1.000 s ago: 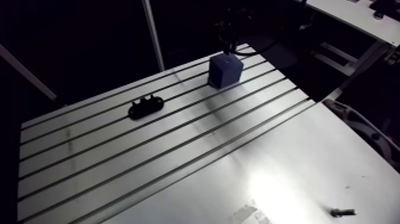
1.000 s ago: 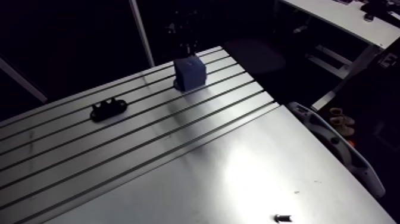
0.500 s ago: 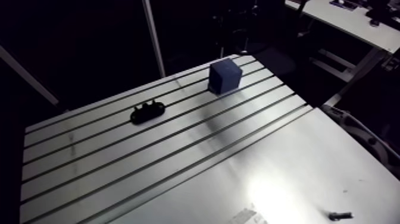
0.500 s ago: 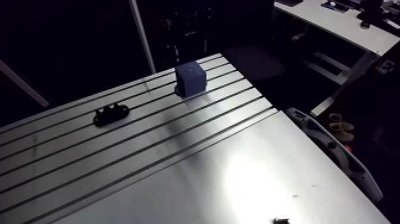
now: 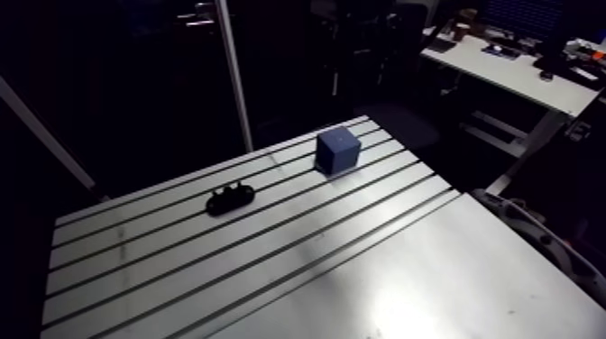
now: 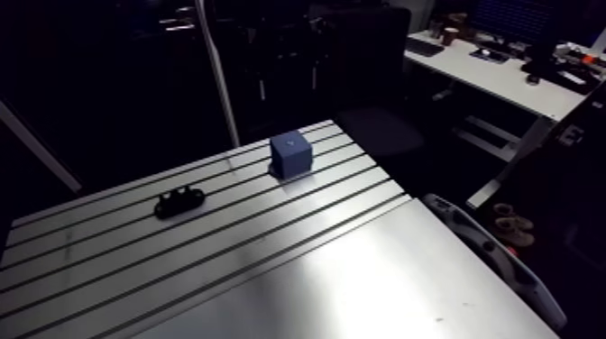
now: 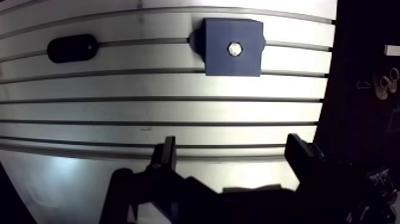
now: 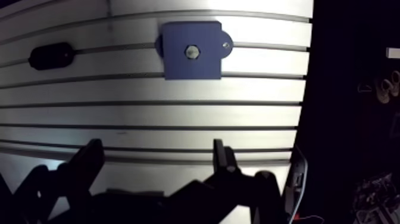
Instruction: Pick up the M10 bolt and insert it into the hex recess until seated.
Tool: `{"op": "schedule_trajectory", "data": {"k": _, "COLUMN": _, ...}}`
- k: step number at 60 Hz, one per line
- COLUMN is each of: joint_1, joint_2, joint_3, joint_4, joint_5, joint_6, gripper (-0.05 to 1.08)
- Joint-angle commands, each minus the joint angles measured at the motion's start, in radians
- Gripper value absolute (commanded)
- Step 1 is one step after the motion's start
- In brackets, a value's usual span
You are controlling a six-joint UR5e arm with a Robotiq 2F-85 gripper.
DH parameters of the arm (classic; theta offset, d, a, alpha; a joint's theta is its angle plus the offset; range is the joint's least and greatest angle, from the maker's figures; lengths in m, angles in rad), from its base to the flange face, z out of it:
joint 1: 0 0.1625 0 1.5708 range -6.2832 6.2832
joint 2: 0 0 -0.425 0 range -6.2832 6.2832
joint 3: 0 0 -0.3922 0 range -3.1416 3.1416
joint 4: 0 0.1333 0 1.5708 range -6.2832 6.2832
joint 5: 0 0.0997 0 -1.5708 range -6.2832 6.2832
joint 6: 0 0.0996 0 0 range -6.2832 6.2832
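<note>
A blue block [image 7: 217, 59] stands on the slotted aluminium table [image 7: 178, 110], also seen as a blue cube [image 5: 337, 151] in the arm view. A silver hex bolt head [image 7: 235, 49] sits in the middle of the block's top face. My gripper [image 7: 231, 149] hangs high above the table, well back from the block. Its two dark fingers [image 7: 166, 149] stand wide apart with nothing between them, so it is open and empty.
A black oblong part [image 7: 72, 48] lies on the table beside the block, further along the same slot; it shows in the arm view too [image 5: 230, 197]. The table's edge [image 7: 326, 89] runs close past the block's other side, with a dark drop beyond.
Earlier the blue block already stood free, with no gripper on it. The arm view has shifted with the arm, and a loose bolt near the front edge left the picture.
</note>
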Motion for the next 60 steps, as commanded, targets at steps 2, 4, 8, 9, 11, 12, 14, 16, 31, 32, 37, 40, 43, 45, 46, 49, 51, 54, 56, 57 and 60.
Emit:
{"op": "schedule_trajectory", "data": {"k": 2, "joint_1": 0.034, "joint_2": -0.161, "joint_3": 0.022, "joint_4": 0.072, "joint_5": 0.001, "joint_6": 0.129, "gripper": 0.00}}
{"op": "schedule_trajectory", "data": {"k": 4, "joint_1": 0.049, "joint_2": -0.171, "joint_3": 0.025, "joint_4": 0.072, "joint_5": -0.001, "joint_6": 0.141, "gripper": 0.00}}
{"op": "schedule_trajectory", "data": {"k": 8, "joint_1": 0.077, "joint_2": -0.186, "joint_3": 0.027, "joint_4": 0.075, "joint_5": 0.000, "joint_6": 0.166, "gripper": 0.00}}
{"op": "schedule_trajectory", "data": {"k": 9, "joint_1": 0.096, "joint_2": -0.192, "joint_3": 0.031, "joint_4": 0.079, "joint_5": 0.001, "joint_6": 0.184, "gripper": 0.00}}
{"op": "schedule_trajectory", "data": {"k": 11, "joint_1": 0.117, "joint_2": -0.198, "joint_3": 0.038, "joint_4": 0.083, "joint_5": -0.001, "joint_6": 0.199, "gripper": 0.00}}
{"op": "schedule_trajectory", "data": {"k": 12, "joint_1": 0.140, "joint_2": -0.202, "joint_3": 0.043, "joint_4": 0.084, "joint_5": -0.001, "joint_6": 0.211, "gripper": 0.00}}
{"op": "schedule_trajectory", "data": {"k": 14, "joint_1": 0.162, "joint_2": -0.204, "joint_3": 0.046, "joint_4": 0.086, "joint_5": -0.001, "joint_6": 0.216, "gripper": 0.00}}
{"op": "schedule_trajectory", "data": {"k": 16, "joint_1": 0.184, "joint_2": -0.204, "joint_3": 0.049, "joint_4": 0.087, "joint_5": -0.001, "joint_6": 0.218, "gripper": 0.00}}
{"op": "schedule_trajectory", "data": {"k": 31, "joint_1": 0.302, "joint_2": -0.204, "joint_3": 0.057, "joint_4": 0.091, "joint_5": -0.003, "joint_6": 0.269, "gripper": 0.00}}
{"op": "schedule_trajectory", "data": {"k": 32, "joint_1": 0.318, "joint_2": -0.204, "joint_3": 0.057, "joint_4": 0.091, "joint_5": -0.002, "joint_6": 0.271, "gripper": 0.00}}
{"op": "schedule_trajectory", "data": {"k": 37, "joint_1": 0.350, "joint_2": -0.204, "joint_3": 0.053, "joint_4": 0.096, "joint_5": -0.005, "joint_6": 0.294, "gripper": 0.00}}
{"op": "schedule_trajectory", "data": {"k": 40, "joint_1": 0.356, "joint_2": -0.204, "joint_3": 0.050, "joint_4": 0.097, "joint_5": -0.005, "joint_6": 0.302, "gripper": 0.00}}
{"op": "schedule_trajectory", "data": {"k": 43, "joint_1": 0.372, "joint_2": -0.204, "joint_3": 0.047, "joint_4": 0.097, "joint_5": -0.006, "joint_6": 0.314, "gripper": 0.00}}
{"op": "schedule_trajectory", "data": {"k": 45, "joint_1": 0.384, "joint_2": -0.204, "joint_3": 0.047, "joint_4": 0.097, "joint_5": -0.006, "joint_6": 0.323, "gripper": 0.00}}
{"op": "schedule_trajectory", "data": {"k": 46, "joint_1": 0.384, "joint_2": -0.204, "joint_3": 0.047, "joint_4": 0.097, "joint_5": -0.006, "joint_6": 0.323, "gripper": 0.00}}
{"op": "schedule_trajectory", "data": {"k": 49, "joint_1": 0.406, "joint_2": -0.205, "joint_3": 0.047, "joint_4": 0.097, "joint_5": -0.006, "joint_6": 0.340, "gripper": 0.00}}
{"op": "schedule_trajectory", "data": {"k": 51, "joint_1": 0.411, "joint_2": -0.207, "joint_3": 0.047, "joint_4": 0.097, "joint_5": -0.006, "joint_6": 0.345, "gripper": 0.00}}
{"op": "schedule_trajectory", "data": {"k": 54, "joint_1": 0.415, "joint_2": -0.208, "joint_3": 0.045, "joint_4": 0.098, "joint_5": -0.004, "joint_6": 0.346, "gripper": 0.00}}
{"op": "schedule_trajectory", "data": {"k": 56, "joint_1": 0.415, "joint_2": -0.211, "joint_3": 0.044, "joint_4": 0.101, "joint_5": -0.004, "joint_6": 0.347, "gripper": 0.00}}
{"op": "schedule_trajectory", "data": {"k": 57, "joint_1": 0.415, "joint_2": -0.211, "joint_3": 0.044, "joint_4": 0.101, "joint_5": -0.004, "joint_6": 0.347, "gripper": 0.00}}
{"op": "schedule_trajectory", "data": {"k": 60, "joint_1": 0.415, "joint_2": -0.216, "joint_3": 0.041, "joint_4": 0.104, "joint_5": -0.005, "joint_6": 0.346, "gripper": 0.00}}
